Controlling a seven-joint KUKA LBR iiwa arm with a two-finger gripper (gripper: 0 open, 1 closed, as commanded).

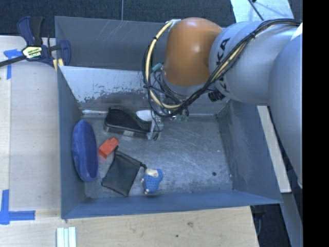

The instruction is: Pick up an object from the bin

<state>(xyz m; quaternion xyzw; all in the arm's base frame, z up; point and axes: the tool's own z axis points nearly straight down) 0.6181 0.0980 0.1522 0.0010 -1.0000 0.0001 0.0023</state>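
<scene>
My gripper [156, 131] hangs low in the bin's back middle, its tip at the right end of a black stapler-like tool [123, 121] that lies along the back wall. The orange cover above hides most of it. A small white thing [144, 116] sits just behind the tool, beside the gripper. An orange block [107, 147] lies to the front left of the tool. A black flat pouch [121, 174] rests near the front wall, with a small blue and white object [152, 179] to its right.
A blue oval brush-like object stands along the left wall [85, 150]. The bin's right half is bare grey floor. The arm comes in over the back right corner.
</scene>
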